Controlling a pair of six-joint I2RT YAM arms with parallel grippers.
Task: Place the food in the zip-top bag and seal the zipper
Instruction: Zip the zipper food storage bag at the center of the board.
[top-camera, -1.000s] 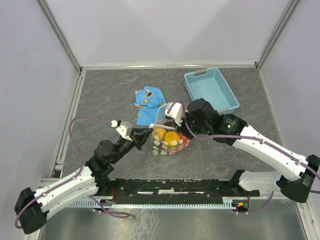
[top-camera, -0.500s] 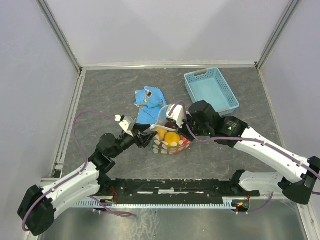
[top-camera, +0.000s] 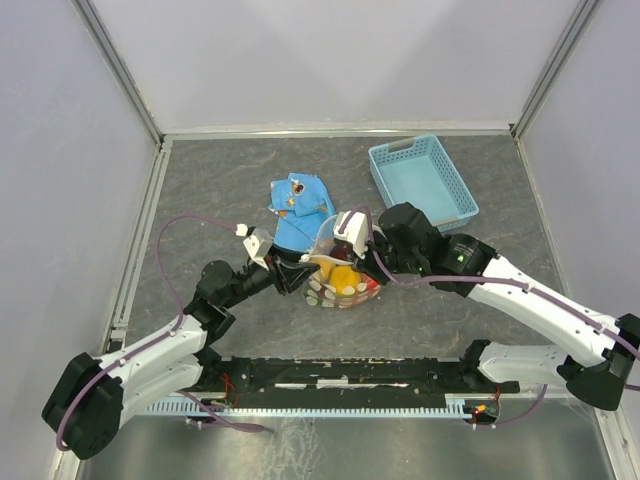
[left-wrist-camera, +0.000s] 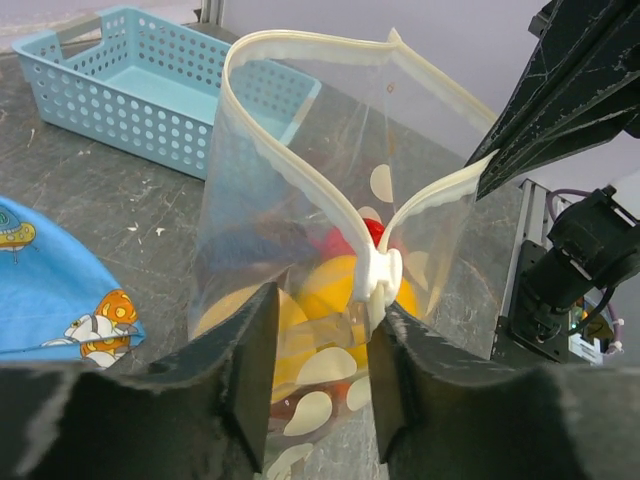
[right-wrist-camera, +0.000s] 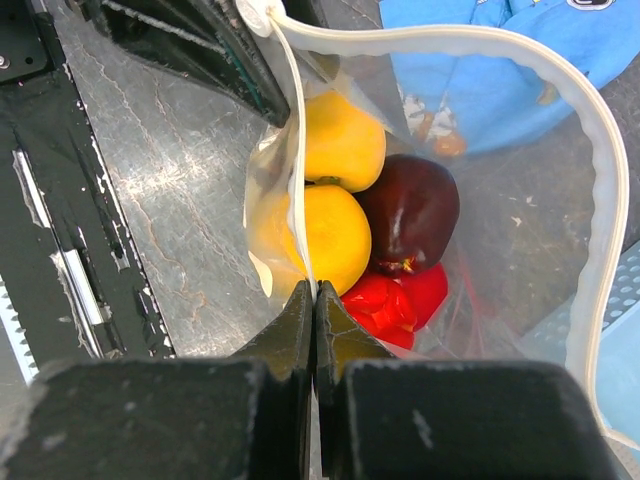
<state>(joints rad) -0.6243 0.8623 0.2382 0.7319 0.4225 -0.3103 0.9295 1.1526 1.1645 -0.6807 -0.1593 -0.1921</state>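
Observation:
The clear zip-top bag (top-camera: 341, 280) stands in mid-table with its mouth open. Inside lie the food: two yellow fruits (right-wrist-camera: 340, 140), a dark maroon one (right-wrist-camera: 410, 210) and a red one (right-wrist-camera: 395, 300); any others are hidden. The white zipper (right-wrist-camera: 590, 150) loops round the mouth. My right gripper (right-wrist-camera: 314, 295) is shut on the zipper strip at the bag's near side, holding it up; it also shows in the top view (top-camera: 346, 238). My left gripper (left-wrist-camera: 320, 370) is open, its fingers either side of the bag's end, with the zipper's end piece (left-wrist-camera: 382, 275) by the right finger.
A light blue basket (top-camera: 422, 180) stands at the back right, also in the left wrist view (left-wrist-camera: 130, 90). A blue patterned cloth (top-camera: 298, 205) lies just behind the bag. The black rail (top-camera: 340, 385) runs along the table's near edge.
My left arm has shifted slightly forward and to the right, and its gripper has opened at the bag's left end. The right gripper has stayed shut on the zipper, nearly still.

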